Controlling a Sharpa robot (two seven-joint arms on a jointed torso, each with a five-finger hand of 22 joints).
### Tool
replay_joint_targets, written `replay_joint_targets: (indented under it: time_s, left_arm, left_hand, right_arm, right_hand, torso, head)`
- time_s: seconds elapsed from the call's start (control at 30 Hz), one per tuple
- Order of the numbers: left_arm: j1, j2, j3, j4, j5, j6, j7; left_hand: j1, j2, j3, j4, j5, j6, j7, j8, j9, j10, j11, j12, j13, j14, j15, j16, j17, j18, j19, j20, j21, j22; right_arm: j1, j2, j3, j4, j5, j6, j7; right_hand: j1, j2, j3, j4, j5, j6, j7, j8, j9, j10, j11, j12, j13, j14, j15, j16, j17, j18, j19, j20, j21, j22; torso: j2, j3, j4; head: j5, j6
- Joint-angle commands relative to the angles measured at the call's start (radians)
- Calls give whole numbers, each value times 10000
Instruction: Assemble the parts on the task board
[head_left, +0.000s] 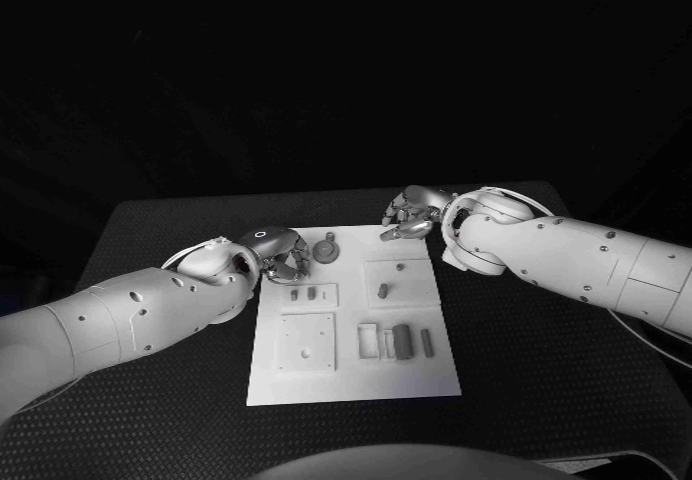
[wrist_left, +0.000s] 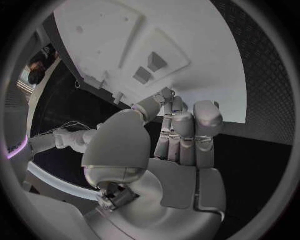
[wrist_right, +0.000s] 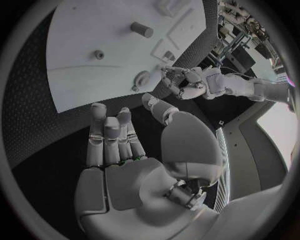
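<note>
Hands first: the left hand (head_left: 274, 250) hovers at the task board's (head_left: 353, 385) far left corner, fingers curled downward over the board's edge. From the left wrist view its fingers (wrist_left: 187, 125) lie close together, tips bent toward the board's rim, and nothing shows between them; whether they touch the board I cannot tell. The right hand (head_left: 411, 212) sits just beyond the board's far right corner, over the black table (head_left: 548, 340). In the right wrist view its fingers (wrist_right: 109, 135) are partly curled and close together, thumb off to one side, palm bare, holding nothing.

Out from the hands now, onto the white board. A round toothed part (head_left: 329, 246) lies near the far left corner, just beside the left hand. A short peg (head_left: 384, 290) stands in a raised square plate on the right side. Two small pieces (head_left: 303, 294) sit in a plate on the left. Nearer the robot, a square plate with small holes (head_left: 306, 342) lies on the left, and two open trays, a thick dark cylinder and a thin dark bar lie side by side on the right.
</note>
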Motion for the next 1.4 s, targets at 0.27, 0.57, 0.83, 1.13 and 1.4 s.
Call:
replay_joint_targets:
  time_s: [0.27,0.57,0.83,1.13,1.4]
  left_arm:
    - [3,39,0,-2,-145,268,-71]
    - [3,176,-17,-43,-146,300,-64]
    - [2,214,-43,-75,-185,402,-104]
    - [3,190,-65,-84,-381,731,-335]
    - [3,151,-75,-87,-456,858,-406]
  left_hand:
    - [-60,-13,-33,51,61,19,27,11,13,337,250,42,17,-26,-79,57,-25,1749,231,-69,-20,-6]
    - [-77,-17,-44,58,61,12,31,3,9,333,251,35,16,-30,-78,60,-40,1743,227,-70,-26,-9]
    - [-82,-8,-46,63,61,13,32,0,8,342,249,36,18,-32,-80,63,-49,1740,226,-72,-29,-12]
    - [-84,-9,-51,60,60,9,33,-6,5,341,248,32,18,-34,-81,67,-61,1736,225,-75,-32,-13]
    - [-86,-5,-53,59,61,9,33,-9,4,345,247,32,19,-36,-81,69,-72,1731,222,-74,-35,-15]
  right_arm:
    - [-4,3,3,4,-22,69,57]
    - [-4,11,3,7,-22,71,56]
    - [-4,15,3,1,-22,68,56]
    - [-4,0,3,6,-22,69,55]
    - [-4,-6,3,4,-22,67,57]
  right_hand:
    - [2,69,-20,3,-30,1,41,40,-19,-10,-37,49,-11,10,11,22,-10,119,27,-66,-31,162]
    - [2,71,-19,2,-30,-1,41,41,-20,-10,-37,49,-12,10,11,22,-10,119,27,-66,-32,162]
    - [2,72,-18,1,-30,-1,41,42,-22,-10,-37,50,-13,10,11,22,-11,119,27,-66,-32,161]
    - [3,73,-18,0,-30,-2,41,43,-24,-10,-37,50,-14,11,11,22,-11,119,28,-66,-32,161]
    - [2,73,-18,-1,-30,-3,41,44,-26,-10,-37,51,-15,11,11,21,-12,119,28,-66,-32,161]
  torso:
    - [0,-5,5]
    - [2,1,-4]
    - [2,11,-13]
    - [2,7,-5]
    - [0,-2,1]
  head:
    - [-12,-26]
    - [-21,-17]
    - [-38,-30]
    - [-59,-42]
    - [-66,-55]
